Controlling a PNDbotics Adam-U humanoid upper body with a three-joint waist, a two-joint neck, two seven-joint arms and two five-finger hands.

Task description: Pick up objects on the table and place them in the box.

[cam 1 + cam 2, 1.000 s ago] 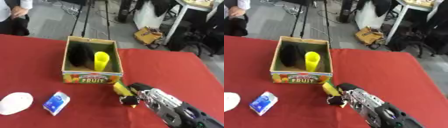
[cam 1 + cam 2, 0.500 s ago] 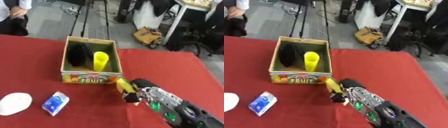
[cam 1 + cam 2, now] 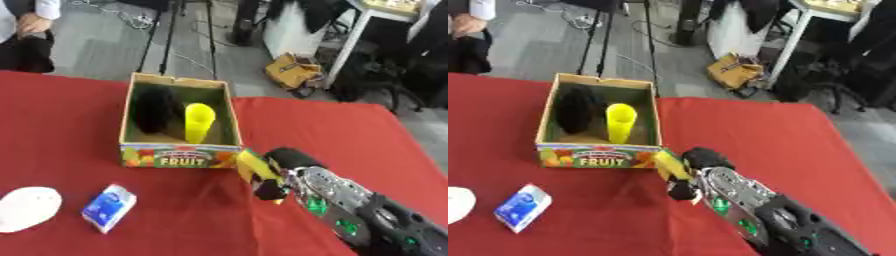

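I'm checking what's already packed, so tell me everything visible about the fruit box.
The fruit box is an open-topped cardboard carton with a colourful front panel reading FRUIT. It sits upright on the red table. Inside stand a yellow cup and a dark object. The robot hand is near its front right corner.

Your right arm (image 3: 367,215) enters from the lower right corner and reaches diagonally up and to the left across the view. Your right hand (image 3: 284,172) sits at the arm's far end, its dark fingers (image 3: 269,190) curled closed around what it carries. Your left arm and left hand appear in neither eye view.
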